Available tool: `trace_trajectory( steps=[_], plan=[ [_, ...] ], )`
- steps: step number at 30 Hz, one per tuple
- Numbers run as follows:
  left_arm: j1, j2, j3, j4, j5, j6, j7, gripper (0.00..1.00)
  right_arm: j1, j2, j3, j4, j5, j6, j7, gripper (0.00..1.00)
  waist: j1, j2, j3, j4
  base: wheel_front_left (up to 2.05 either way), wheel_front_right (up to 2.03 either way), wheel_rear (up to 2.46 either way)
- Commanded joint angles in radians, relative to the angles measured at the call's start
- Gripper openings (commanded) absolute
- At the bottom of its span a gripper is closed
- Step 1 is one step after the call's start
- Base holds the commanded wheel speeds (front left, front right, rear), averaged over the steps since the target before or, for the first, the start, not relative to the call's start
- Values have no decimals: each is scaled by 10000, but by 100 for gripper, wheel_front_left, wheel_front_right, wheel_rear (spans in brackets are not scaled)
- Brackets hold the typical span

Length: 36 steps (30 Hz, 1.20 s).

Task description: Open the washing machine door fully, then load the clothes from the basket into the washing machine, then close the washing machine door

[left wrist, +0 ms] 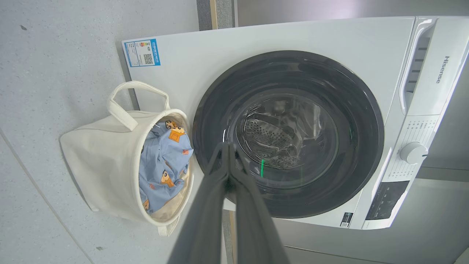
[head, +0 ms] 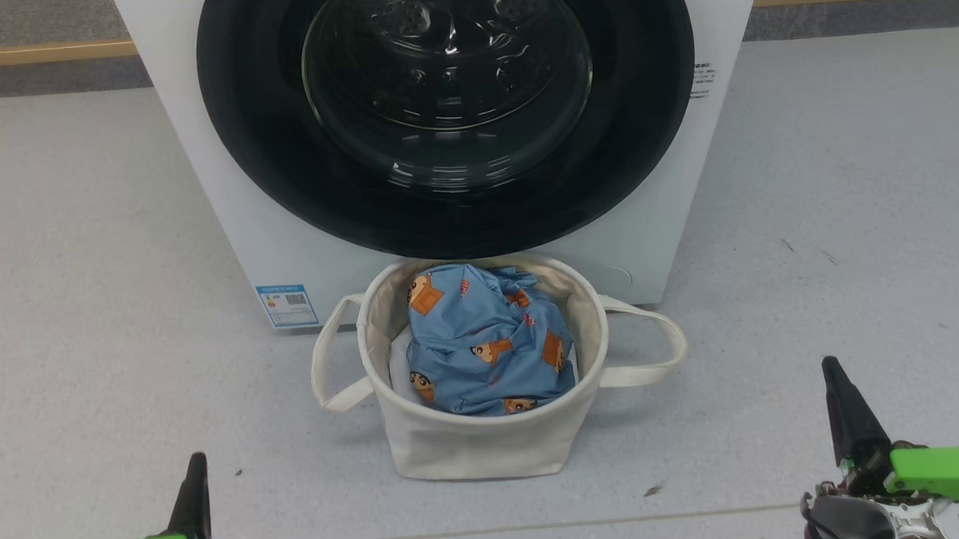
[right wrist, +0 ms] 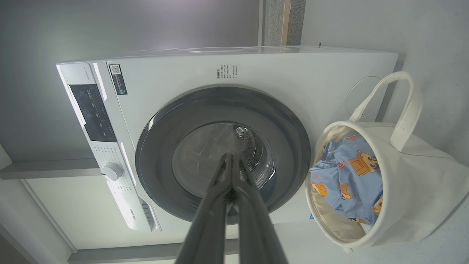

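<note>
Nearest us, our left hand [head: 197, 463] and right hand [head: 831, 366] hang low over the floor [head: 90, 315], well apart. Both are clenched, fingers pressed together and holding nothing. Beyond and between them the basket [head: 486, 445] stands on the floor, with the blue clothes [head: 486, 341] bunched inside it. Just behind it is the washing machine [head: 197, 176], its door [head: 244, 150] shut, the black rim above the basket's far edge.

Grey floor [head: 87, 235] under washing machine [head: 288, 260] and basket [head: 478, 449]
</note>
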State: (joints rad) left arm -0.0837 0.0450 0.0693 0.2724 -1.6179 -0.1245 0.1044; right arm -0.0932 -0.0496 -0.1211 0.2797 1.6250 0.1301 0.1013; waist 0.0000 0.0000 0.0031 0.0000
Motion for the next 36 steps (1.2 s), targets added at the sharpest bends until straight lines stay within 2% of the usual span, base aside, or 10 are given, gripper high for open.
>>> trace_trajectory(
  steps=[1, 36],
  plan=[
    [-239, 87, 405, -275, 60, -61, 56, 0, -139, -72, 156, -353, -95, 6, 52, 0, 0, 0, 0, 0, 0, 0, 0],
    [-241, 72, 427, -274, 79, -61, 74, 0, -142, -44, 117, -351, -128, 6, 83, 0, 0, 0, 0, 0, 0, 0, 0]
  ],
)
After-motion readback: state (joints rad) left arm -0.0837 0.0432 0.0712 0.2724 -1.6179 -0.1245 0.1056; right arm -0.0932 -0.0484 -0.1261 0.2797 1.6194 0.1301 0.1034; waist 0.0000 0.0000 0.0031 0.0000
